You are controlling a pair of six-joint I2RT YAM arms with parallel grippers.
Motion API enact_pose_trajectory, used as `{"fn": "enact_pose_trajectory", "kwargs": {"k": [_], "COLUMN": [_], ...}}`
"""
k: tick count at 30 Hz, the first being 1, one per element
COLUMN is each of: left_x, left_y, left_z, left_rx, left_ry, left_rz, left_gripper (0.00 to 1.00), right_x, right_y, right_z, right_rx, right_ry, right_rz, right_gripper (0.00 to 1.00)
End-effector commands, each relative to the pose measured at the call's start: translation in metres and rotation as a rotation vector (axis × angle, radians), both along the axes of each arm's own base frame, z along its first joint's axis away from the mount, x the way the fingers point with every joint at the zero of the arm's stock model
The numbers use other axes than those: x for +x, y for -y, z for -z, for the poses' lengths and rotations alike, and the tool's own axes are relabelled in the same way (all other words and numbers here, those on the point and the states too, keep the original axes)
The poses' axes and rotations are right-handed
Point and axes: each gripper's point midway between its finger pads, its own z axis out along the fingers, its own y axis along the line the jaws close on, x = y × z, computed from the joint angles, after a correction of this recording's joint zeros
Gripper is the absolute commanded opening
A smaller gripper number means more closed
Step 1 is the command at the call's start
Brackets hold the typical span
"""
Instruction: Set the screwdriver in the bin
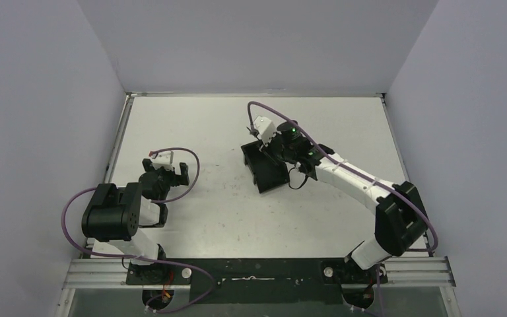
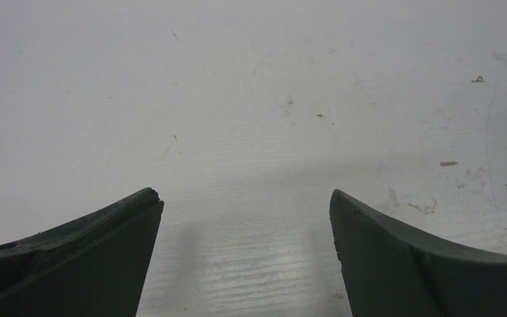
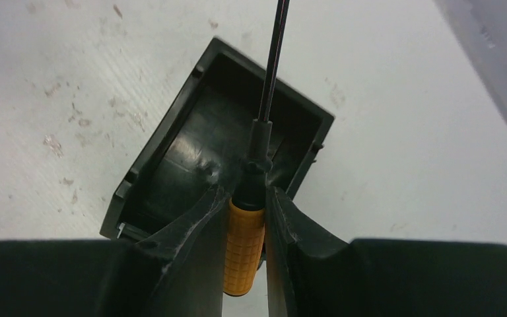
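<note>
In the right wrist view my right gripper (image 3: 247, 191) is shut on the screwdriver's orange handle (image 3: 244, 244). Its thin black shaft (image 3: 274, 59) points away from me, out past the far wall of the bin. The black bin (image 3: 160, 135) lies on the table right below the fingers, and nothing shows inside it. From above, the right gripper (image 1: 272, 146) hangs over the far end of the bin (image 1: 267, 173), near the table's middle. My left gripper (image 2: 246, 198) is open over bare table with nothing between its fingers; from above the left gripper (image 1: 169, 173) is at the left, well apart from the bin.
The white table top (image 1: 224, 211) is scuffed and is closed in by pale walls on the left, the back and the right. The right arm's purple cable (image 1: 317, 145) loops above the bin's right side.
</note>
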Motion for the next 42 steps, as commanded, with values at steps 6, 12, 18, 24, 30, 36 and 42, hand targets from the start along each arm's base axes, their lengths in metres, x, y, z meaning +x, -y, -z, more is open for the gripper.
{"fn": "enact_pose_trajectory", "kwargs": {"k": [6,12,18,24,30,36,42], "left_x": [0.010,0.010,0.010,0.010,0.010,0.010,0.010], "left_y": [0.002,0.002,0.002,0.002,0.002,0.002,0.002], "left_z": [-0.021,-0.020,-0.021,-0.021,-0.021,-0.021,-0.021], "left_rx": [-0.011,-0.011,-0.012,-0.011,-0.011,-0.011,-0.012], "left_ry": [0.075,0.075,0.077,0.076,0.076,0.077,0.076], "left_rz": [0.006,0.006,0.006,0.006,0.006,0.006,0.006], "left_gripper": [0.97,0.97,0.97,0.97,0.97,0.97,0.97], "right_x": [0.010,0.009,0.010,0.009,0.007,0.019,0.038], "right_y": [-0.002,-0.001,-0.005,-0.015,-0.012,0.028,0.108], "right_z": [0.062,0.083,0.070,0.026,-0.035,-0.070,-0.057], "right_rx": [-0.109,-0.150,-0.132,-0.039,0.120,0.239,0.321], "right_ry": [-0.037,-0.079,-0.067,-0.004,0.091,0.130,0.102], "right_rz": [-0.007,0.004,0.009,0.014,0.079,0.295,0.639], "right_gripper": [0.00,0.00,0.59,0.63,0.79,1.00,1.00]}}
